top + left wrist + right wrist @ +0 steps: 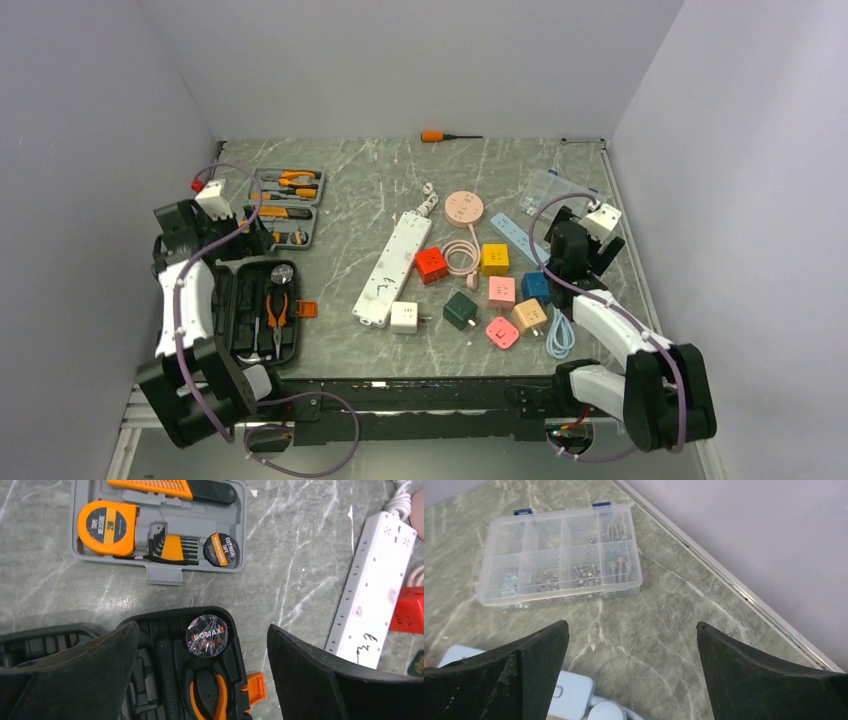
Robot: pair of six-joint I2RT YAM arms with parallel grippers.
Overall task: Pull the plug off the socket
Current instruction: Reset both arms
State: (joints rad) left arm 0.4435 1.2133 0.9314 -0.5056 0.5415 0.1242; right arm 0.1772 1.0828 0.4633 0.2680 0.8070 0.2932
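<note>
White socket (392, 265), pink disc (464, 208), green marbled table (365, 185).

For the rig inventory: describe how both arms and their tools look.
The left arm and right arm have white shells on black joints, a purple cable looping along each, and a white camera block at each wrist. The left tool and right tool have broad black wedge fingers.

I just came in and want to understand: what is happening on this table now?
Nothing is being handled yet. Both arms stand at the sides: the left gripper open above the black tool case, the right gripper open near the clear parts box. The white socket strip lies untouched in the middle, with coloured cube plugs beside it.
</note>
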